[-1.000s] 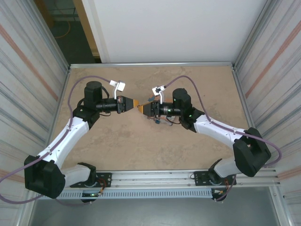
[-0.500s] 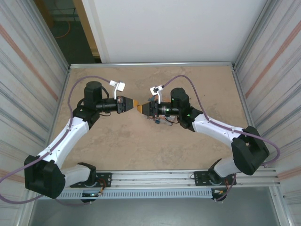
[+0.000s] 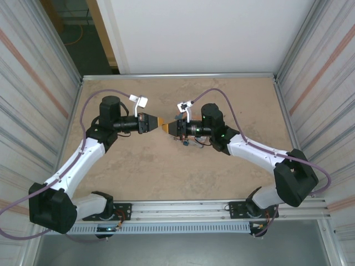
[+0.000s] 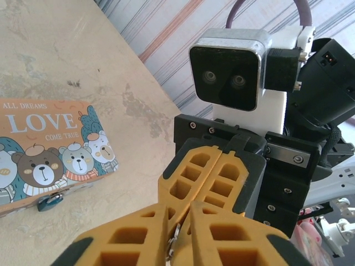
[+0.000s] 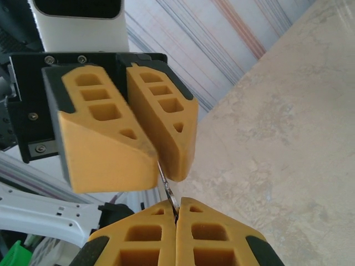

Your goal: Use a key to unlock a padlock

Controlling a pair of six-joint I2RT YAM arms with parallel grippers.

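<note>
The left gripper (image 3: 159, 122) and right gripper (image 3: 168, 127) were positioned tip to tip above the middle of the table (image 3: 166, 177), with a key (image 5: 168, 191) between their tips. A padlock (image 4: 49, 202) was located at the edge of a box (image 4: 50, 149) lying on the table.

A beige marbled tabletop (image 3: 166, 177) is lying under even light. Whitish wall panels (image 3: 33, 100) with grey and reddish stripes are flanking it, and a plain white board (image 3: 194, 33) is closing the far side.
</note>
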